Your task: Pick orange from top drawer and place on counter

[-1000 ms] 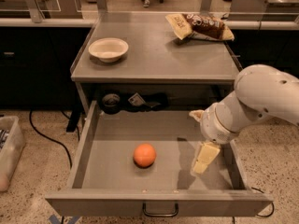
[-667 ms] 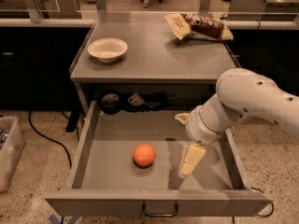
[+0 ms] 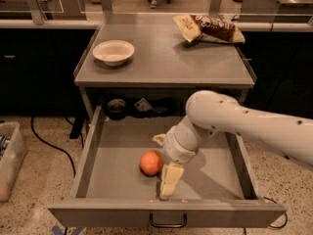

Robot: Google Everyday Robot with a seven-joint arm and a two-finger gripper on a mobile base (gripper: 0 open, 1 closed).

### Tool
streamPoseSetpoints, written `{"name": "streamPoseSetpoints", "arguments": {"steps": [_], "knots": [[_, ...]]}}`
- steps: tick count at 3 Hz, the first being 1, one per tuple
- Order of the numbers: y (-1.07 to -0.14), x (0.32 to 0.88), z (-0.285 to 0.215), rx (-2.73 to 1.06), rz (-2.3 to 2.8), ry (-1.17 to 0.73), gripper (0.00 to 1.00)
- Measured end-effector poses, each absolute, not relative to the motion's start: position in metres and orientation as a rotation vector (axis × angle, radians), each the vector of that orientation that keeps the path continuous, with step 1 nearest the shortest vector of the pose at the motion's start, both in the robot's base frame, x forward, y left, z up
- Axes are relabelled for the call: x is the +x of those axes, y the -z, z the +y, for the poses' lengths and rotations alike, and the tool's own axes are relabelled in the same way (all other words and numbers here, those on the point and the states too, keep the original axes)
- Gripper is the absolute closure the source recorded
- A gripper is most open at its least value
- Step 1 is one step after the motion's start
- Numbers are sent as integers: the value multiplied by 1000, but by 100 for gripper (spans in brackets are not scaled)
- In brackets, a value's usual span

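The orange lies on the flat bottom of the open top drawer, near its front and a little left of the middle. My gripper reaches down into the drawer on the white arm from the right. It sits right beside the orange on its right. One cream finger is in front of the orange and the other behind it, so the gripper is open. The counter is above the drawer. The drawer's dark handle shows at the front.
A white bowl stands on the counter's left side and a snack bag lies at its back right. Dark objects sit at the back of the drawer. A plastic bin and a cable are on the floor at left.
My arm has moved left across the drawer, bringing the open gripper from the right side up against the orange. The orange has not moved.
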State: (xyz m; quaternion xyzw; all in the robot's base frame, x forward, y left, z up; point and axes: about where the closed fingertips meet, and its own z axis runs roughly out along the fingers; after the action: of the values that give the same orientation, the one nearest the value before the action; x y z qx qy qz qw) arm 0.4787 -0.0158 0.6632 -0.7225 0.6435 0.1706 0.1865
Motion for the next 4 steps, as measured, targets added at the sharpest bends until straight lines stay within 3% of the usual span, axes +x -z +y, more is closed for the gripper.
{"name": "streamPoseSetpoints", "arguments": {"steps": [4], "knots": [[-651, 518, 10, -2086, 1737, -508, 0]]}}
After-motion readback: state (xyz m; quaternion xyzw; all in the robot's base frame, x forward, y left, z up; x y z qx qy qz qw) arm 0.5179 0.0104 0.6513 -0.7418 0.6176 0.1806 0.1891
